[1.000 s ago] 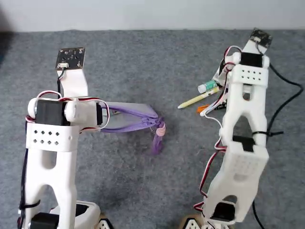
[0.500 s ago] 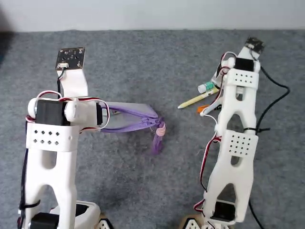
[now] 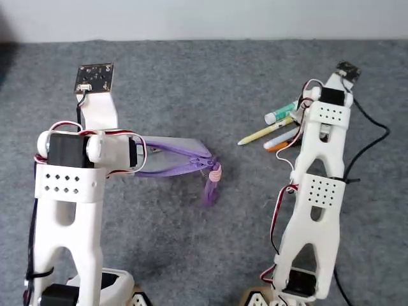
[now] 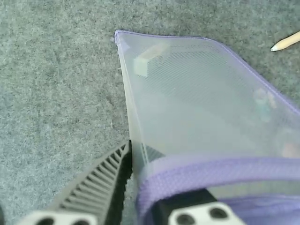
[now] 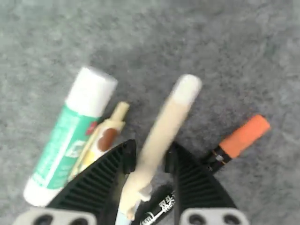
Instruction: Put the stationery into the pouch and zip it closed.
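The cream pen point(image 5: 173, 108) is pinched by the right claw point(image 5: 149, 159), with glue stick point(image 5: 70, 145) and orange marker point(image 5: 241, 136) just beside. The pouch point(image 4: 197, 108) is clamped at its edge by the left claw point(image 4: 140, 187), well apart. A tilted grip, and the pen may be dropped.

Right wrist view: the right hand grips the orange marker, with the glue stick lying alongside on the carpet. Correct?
No. In the right wrist view the right hand grips the cream pen; the orange marker lies free beside it. The glue stick does lie alongside on the carpet.
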### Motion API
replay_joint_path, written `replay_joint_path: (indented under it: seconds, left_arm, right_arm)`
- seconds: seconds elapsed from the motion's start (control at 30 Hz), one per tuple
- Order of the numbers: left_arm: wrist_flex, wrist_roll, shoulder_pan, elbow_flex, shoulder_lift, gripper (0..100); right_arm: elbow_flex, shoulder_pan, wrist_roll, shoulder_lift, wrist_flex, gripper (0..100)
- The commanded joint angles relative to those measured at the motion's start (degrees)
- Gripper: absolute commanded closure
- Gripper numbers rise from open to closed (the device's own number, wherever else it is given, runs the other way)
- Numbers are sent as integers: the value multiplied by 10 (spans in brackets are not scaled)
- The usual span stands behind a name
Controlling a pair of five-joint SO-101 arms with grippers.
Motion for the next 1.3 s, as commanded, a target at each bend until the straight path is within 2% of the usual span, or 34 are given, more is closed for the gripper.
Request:
replay_joint_path:
  seconds: [0.0, 0.17, 0.3, 0.67, 0.77, 0.93, 1.1, 1.27]
  left_arm:
    - [-7, 4, 4, -23, 1, 988]
    - [-7, 5, 4, -25, 1, 988]
    - [-7, 5, 4, -26, 1, 988]
    - [-6, 5, 4, -26, 1, 988]
    - [-6, 5, 4, -26, 1, 988]
    - [-6, 5, 4, -26, 1, 988]
    - [-6, 5, 4, -26, 1, 988]
    - [-7, 5, 4, -26, 1, 988]
  right_arm:
    - [-28, -1, 7, -9, 37, 969]
    - [-97, 0, 13, -28, 111, 991]
    - [-185, -5, 65, -36, 185, 991]
    - [-181, -6, 127, -193, 195, 992]
    - [-117, -15, 138, -270, 196, 992]
    - [109, -47, 135, -463, 194, 992]
    - [337, -102, 122, -666, 191, 991]
    - [478, -163, 94, -829, 190, 991]
